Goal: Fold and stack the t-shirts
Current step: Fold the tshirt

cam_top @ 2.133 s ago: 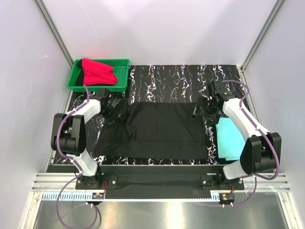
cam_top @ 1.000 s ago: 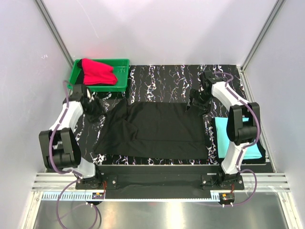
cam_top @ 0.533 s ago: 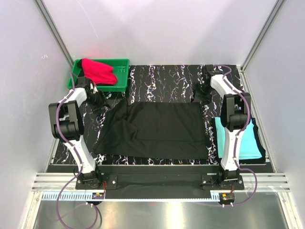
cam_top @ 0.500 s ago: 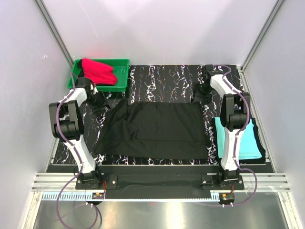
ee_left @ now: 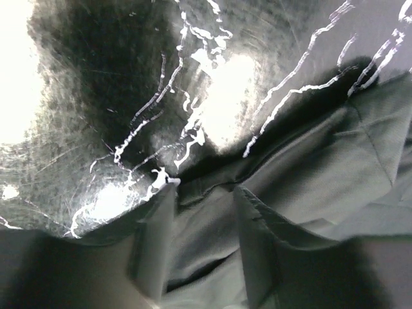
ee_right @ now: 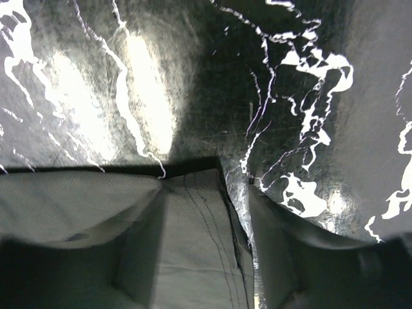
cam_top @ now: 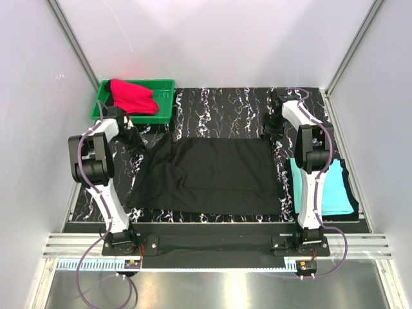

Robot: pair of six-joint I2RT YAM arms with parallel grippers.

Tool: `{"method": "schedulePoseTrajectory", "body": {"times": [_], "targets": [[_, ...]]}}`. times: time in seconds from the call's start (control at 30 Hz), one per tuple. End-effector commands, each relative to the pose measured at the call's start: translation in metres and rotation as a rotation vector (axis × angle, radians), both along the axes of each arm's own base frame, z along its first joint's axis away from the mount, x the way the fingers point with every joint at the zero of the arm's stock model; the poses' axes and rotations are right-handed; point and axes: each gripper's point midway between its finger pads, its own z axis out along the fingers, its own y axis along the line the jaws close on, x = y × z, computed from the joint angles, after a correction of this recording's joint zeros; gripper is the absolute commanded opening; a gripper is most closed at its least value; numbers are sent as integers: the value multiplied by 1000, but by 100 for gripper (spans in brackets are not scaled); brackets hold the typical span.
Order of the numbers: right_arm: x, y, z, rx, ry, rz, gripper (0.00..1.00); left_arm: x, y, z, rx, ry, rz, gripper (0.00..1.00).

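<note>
Black t-shirt [cam_top: 212, 174] still spread flat, jaws now straddling its far corners

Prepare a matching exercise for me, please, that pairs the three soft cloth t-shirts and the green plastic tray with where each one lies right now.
Things:
1. black soft cloth t-shirt
2. turquoise soft cloth t-shirt
3. bright red soft cloth t-shirt
4. green plastic tray

Places:
A. at the far left corner of the marbled black table
B. spread out across the middle of the table
C. inside the tray
D. on the near right part of the table

Pairs: 1-B, 2-D, 3-C, 4-A
</note>
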Motion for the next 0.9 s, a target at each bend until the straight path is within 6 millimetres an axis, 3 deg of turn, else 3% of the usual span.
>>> {"method": "schedulePoseTrajectory", "body": {"times": [0.0, 0.07, 0.1, 0.13, 0.23, 0.3, 0.47, 0.57, 0.6, 0.7, 0.77, 0.8, 0.87], "targets": [[10, -10, -6, -43, -14, -10, 56, 7, 4, -3, 8, -1, 4, 26], [9, -13, -7, -48, -9, -28, 44, 5, 12, -6, 51, 13, 24, 11], [8, -14, -8, -51, -7, -36, 32, 4, 16, -6, 67, 23, 39, 4], [5, -20, -9, -75, -1, -52, 30, -2, 25, -9, 106, 54, 60, 0], [2, -29, -5, -104, -5, -87, 26, -17, 40, -10, 145, 93, 119, 0], [-4, -30, -5, -107, 6, -86, 25, -22, 50, 0, 181, 78, 152, 0], [-6, -22, 4, -60, -1, -92, 25, -29, 54, 13, 211, 50, 163, 0], [-7, -19, 13, -43, -7, -98, 29, -19, 53, 31, 201, -9, 154, 24], [-7, -14, 17, -9, -10, -89, 34, -16, 52, 37, 198, -30, 144, 42], [1, -8, 33, 22, -45, -86, 55, 1, 50, 68, 210, -131, 113, 60], [7, -4, 44, 42, -67, -94, 61, 17, 47, 90, 195, -210, 92, 65], [6, -3, 46, 55, -62, -98, 68, 29, 34, 98, 141, -266, 47, 68], [8, 0, 51, 73, -67, -106, 71, 43, 17, 100, 61, -311, -5, 68]]}}
